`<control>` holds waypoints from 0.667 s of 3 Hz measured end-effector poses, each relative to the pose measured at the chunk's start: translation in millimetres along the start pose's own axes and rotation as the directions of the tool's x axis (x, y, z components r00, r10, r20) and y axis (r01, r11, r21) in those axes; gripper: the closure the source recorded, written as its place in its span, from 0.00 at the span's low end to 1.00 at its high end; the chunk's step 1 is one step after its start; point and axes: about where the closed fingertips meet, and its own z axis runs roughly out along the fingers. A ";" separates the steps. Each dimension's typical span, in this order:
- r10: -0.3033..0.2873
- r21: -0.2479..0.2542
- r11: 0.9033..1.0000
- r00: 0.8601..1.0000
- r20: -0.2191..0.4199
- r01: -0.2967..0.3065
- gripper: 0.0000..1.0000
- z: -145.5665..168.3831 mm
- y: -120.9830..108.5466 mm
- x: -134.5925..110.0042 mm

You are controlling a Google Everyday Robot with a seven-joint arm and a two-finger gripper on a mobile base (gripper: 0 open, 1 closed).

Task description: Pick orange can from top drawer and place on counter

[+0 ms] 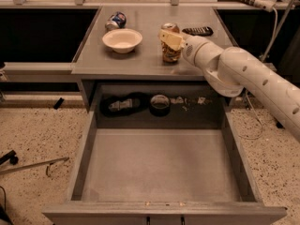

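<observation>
The orange can [170,54] stands upright on the grey counter [140,63], right of middle. My gripper [169,37] reaches in from the right on the white arm and is shut on the can's upper part; one cream finger [171,40] lies across its front. The can's base rests on the counter. The top drawer [159,165] is pulled wide open below the counter. Its grey floor is bare in the front and middle.
A white bowl [122,40] and a blue-and-white can [115,20] lying on its side sit on the counter's left. A black remote [197,31] lies behind the gripper. A black object [121,104] and a dark round roll [160,104] lie at the drawer's back.
</observation>
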 end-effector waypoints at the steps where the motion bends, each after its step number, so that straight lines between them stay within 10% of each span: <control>1: -0.017 0.025 1.000 1.000 0.005 0.017 1.00 -3.7 -12.5 1.2; 2: -0.017 0.025 1.000 1.000 0.005 0.017 0.81 -3.8 -11.6 -1.7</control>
